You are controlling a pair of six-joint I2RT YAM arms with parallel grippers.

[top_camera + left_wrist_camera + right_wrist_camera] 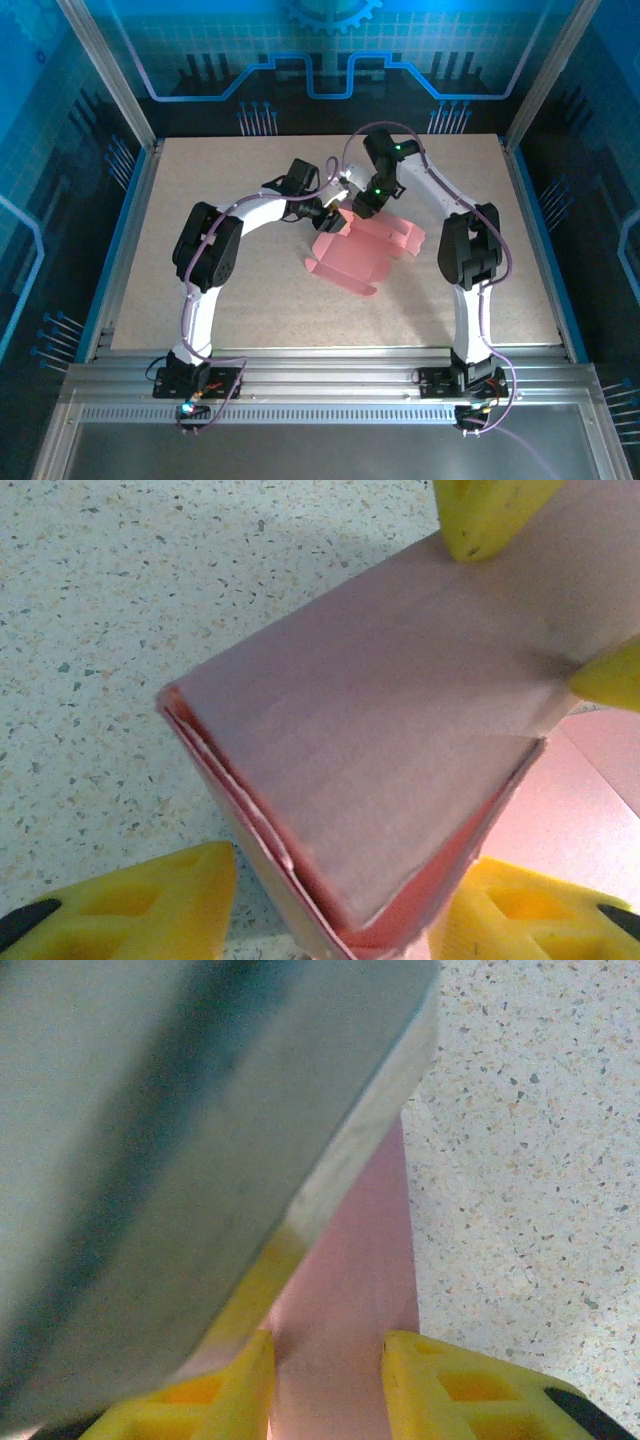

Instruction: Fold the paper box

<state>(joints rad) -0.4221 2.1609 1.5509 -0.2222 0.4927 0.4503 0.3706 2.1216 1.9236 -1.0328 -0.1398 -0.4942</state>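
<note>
Midway through folding, the box point(365, 250) sits just right of table point(200, 180) centre. The left gripper point(345, 880) flanks its raised far-left end, grip unclear. The right gripper point(330, 1345) stands parted over a flap point(345, 1290), which probably needs tucking next.

Pink box point(362, 248), partly folded, mid-table.
Thin pink die-cut card with rounded flaps on its right side, lying near the middle of the speckled table point(250, 300), a little right of centre. The far left part is raised and folded over into a flattened, tilted sleeve with doubled layers along one edge. The rest spreads low towards the near side, its near edge slightly curled up.
</note>
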